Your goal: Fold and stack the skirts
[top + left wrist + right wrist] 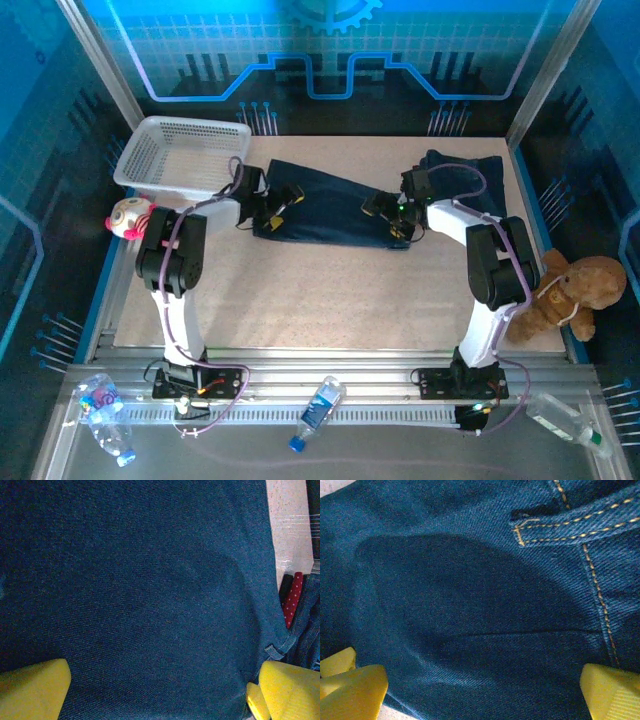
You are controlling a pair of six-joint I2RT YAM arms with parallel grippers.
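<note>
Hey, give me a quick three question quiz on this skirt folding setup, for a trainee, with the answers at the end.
1. True or false: the left gripper and the right gripper both stand open over the denim skirt.
2. What stands at the far left corner of the table? A. white mesh basket B. cardboard box C. metal bowl
3. Name the toy at the table's right edge.
Key: 1 true; 2 A; 3 the brown teddy bear.
</note>
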